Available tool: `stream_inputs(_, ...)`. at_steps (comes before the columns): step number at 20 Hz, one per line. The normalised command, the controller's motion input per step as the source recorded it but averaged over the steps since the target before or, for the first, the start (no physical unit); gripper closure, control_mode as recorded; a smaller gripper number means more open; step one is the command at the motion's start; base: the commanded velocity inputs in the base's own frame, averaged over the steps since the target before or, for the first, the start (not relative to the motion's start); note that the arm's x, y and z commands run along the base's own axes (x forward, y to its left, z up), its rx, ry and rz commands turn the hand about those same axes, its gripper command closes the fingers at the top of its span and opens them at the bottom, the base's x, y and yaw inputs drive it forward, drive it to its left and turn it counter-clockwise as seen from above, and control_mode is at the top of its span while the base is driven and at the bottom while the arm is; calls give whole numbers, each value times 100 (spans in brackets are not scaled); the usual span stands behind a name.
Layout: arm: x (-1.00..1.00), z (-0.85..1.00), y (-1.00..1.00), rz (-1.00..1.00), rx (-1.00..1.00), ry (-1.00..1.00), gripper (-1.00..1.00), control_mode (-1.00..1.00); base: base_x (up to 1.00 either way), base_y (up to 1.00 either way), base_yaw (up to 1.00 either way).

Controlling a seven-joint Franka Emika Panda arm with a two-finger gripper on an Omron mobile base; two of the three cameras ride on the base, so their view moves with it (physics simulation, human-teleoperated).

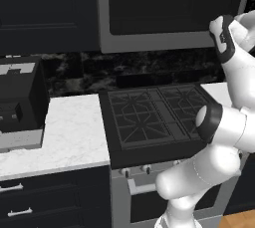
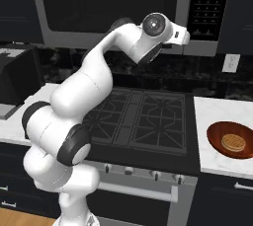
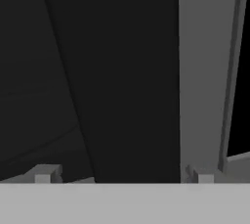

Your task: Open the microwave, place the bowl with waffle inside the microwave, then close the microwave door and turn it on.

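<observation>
- The tool [image 3: 124, 175] is right up at the microwave door [image 3: 122, 71], fingertips [image 3: 44, 173] spread wide apart with nothing between them — the dark glass and the grey frame strip loom just ahead of them.
- The microwave [image 2: 113, 10] hangs above the stove [image 2: 138, 119], and its door looks shut in both base views — so, by my read, step one is not done yet; the arm seems to be lining up for the handle, though I can't make out the handle itself.
- Everything else is left: open it, load the bowl, close it, switch it on at the control strip [image 2: 210, 5] on the microwave's right end.
- The bowl [image 2: 232, 140] sits on the white worktop [image 2: 212, 111] to the right of the stove, well below the microwave.
- Inside it — one round waffle [image 2: 233, 142], lying flat in the middle.
</observation>
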Motion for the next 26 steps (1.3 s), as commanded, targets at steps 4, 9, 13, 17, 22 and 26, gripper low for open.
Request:
stream_inputs(4, 82, -44, 0, 6, 0, -11, -100, -100, 0, 0, 0)
stream_inputs(9, 84, -38, 5, 5, 0, -6, 100, -100, 0, 0, 0)
stream_inputs(13, 66, -6, 22, 7, 0, -1, 100, -100, 0, 0, 0)
stream_inputs(17, 44, 0, 64, 3, 0, 0, 100, -100, 0, 0, 0)
stream_inputs(22, 13, 2, 100, 1, -1, 0, 100, -100, 0, 0, 0)
stream_inputs(26, -27, 16, 100, 1, -5, 2, 100, -100, 0, 0, 0)
